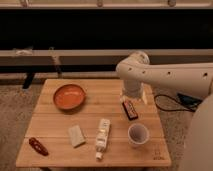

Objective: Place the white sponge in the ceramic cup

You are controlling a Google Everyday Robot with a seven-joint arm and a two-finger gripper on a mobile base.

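The white sponge lies flat on the wooden table, at the front left of centre. The ceramic cup stands upright at the front right, with a pale inside. My gripper hangs from the white arm over the back right of the table, well behind the cup and far from the sponge. It sits high above a dark bar-shaped object.
An orange-red bowl stands at the back left. A long white tube lies between the sponge and the cup. A small red object lies at the front left corner. A cable runs on the floor to the right.
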